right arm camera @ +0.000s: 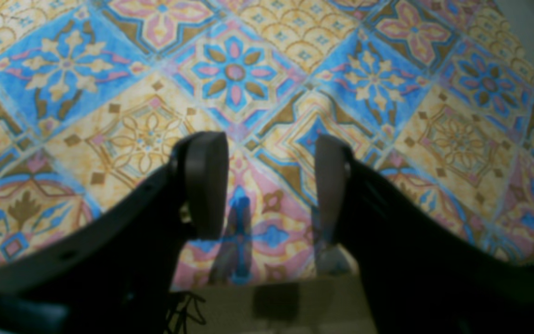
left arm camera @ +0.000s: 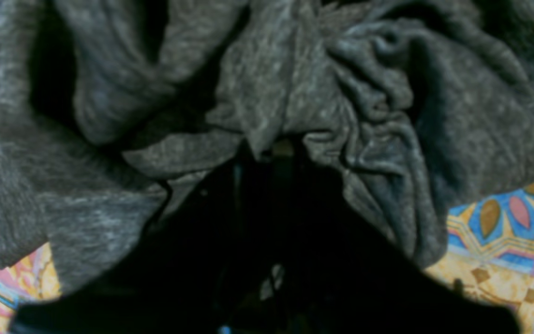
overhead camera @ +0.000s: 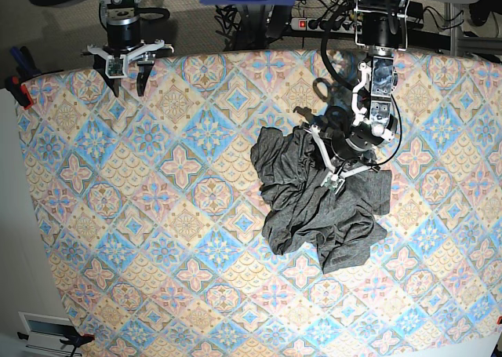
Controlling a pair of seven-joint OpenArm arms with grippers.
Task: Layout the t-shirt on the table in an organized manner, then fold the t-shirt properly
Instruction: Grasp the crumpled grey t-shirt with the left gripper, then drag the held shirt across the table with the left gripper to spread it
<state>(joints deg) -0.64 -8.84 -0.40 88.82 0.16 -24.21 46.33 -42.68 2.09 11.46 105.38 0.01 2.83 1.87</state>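
T-shirt [overhead camera: 314, 204] lies crumpled in dark grey heap on table [overhead camera: 157, 239], right of centre. Left gripper [overhead camera: 339, 178] down on heap's far right part, jaws closed, pinching bunched fabric; wrist view filled with gathered folds. Right gripper [right arm camera: 269, 185] well apart at table's far left corner, jaws apart, holding nothing, hovering over bare patterned cloth.

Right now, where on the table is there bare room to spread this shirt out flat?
The table is bare left of the crumpled t-shirt, from the open right gripper to the near edge. A narrower strip runs right of it. It is crowded around the shirt, where the left gripper pinches fabric.
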